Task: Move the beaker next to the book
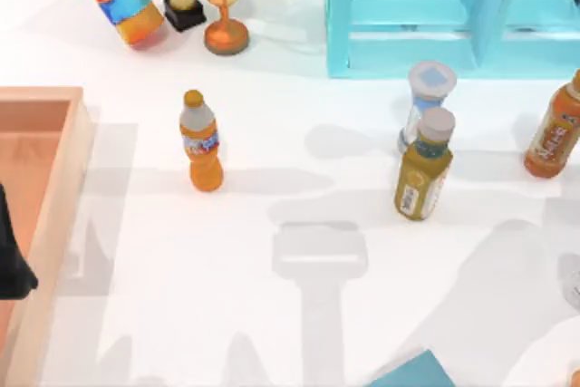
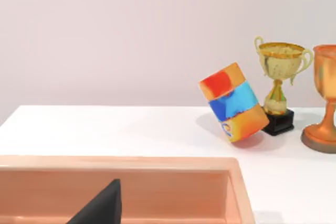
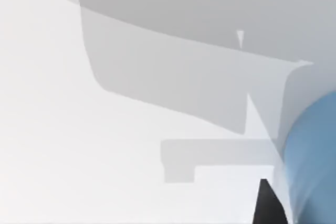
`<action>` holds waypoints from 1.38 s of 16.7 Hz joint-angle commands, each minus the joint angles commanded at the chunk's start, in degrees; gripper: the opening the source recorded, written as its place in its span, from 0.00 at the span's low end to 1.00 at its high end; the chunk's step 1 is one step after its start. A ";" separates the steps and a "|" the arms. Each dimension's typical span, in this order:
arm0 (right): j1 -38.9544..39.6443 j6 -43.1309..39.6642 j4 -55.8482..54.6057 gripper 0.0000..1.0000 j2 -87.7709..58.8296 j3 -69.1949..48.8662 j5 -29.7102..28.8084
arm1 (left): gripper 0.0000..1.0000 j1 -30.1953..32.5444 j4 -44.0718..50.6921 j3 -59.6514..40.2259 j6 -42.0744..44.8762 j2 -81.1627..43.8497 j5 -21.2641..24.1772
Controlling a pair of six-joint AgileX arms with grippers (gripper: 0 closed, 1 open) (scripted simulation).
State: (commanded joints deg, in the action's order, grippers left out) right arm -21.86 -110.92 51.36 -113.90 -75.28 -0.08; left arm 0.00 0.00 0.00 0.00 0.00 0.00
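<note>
Only a corner of the book [image 1: 410, 372] is seen, at the near edge of the table in the top view. The beaker [image 3: 315, 150] is seen as a round blue side right beside the right gripper [image 3: 269, 205] in the right wrist view, so close that they may be touching, but that cannot be told. A faint pale shape at the right edge of the top view, to the right of the book and a little farther back, may be the same beaker; this cannot be said for sure. If so, a move to the left and a little nearer is needed to bring it beside the book. Whether the beaker stands straight up cannot be told. The right arm is judged to be the nearer one by far. Whether the right gripper is open, closed, or clamped on the beaker cannot be told. The left gripper [image 1: 11, 265] is parked far to the left of the book, over the wooden tray [image 1: 54, 169], and its state cannot be told either. Behind the book, a yellow bottle [image 1: 424, 174] with a grey cap is standing, and a clear bottle [image 1: 426, 101] is just behind that. An orange bottle [image 1: 201, 142] is seen behind and left of the book. Farthest back from the book, the turquoise shelf [image 1: 340, 15] is found.
</note>
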 joint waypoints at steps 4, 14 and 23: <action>0.00 0.00 0.00 0.00 0.00 0.00 0.00 | 1.00 0.00 0.00 0.00 0.00 0.00 0.00; -0.02 -0.04 5.09 0.00 1.76 -3.35 0.00 | 1.00 0.00 0.00 0.00 0.00 0.00 0.00; 0.00 -0.05 10.40 0.00 3.41 -6.76 0.02 | 1.00 0.00 0.00 0.00 0.00 0.00 0.00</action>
State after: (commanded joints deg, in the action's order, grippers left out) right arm -21.86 -110.98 61.76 -110.49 -82.04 -0.06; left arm 0.00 0.00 0.00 0.00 0.00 0.00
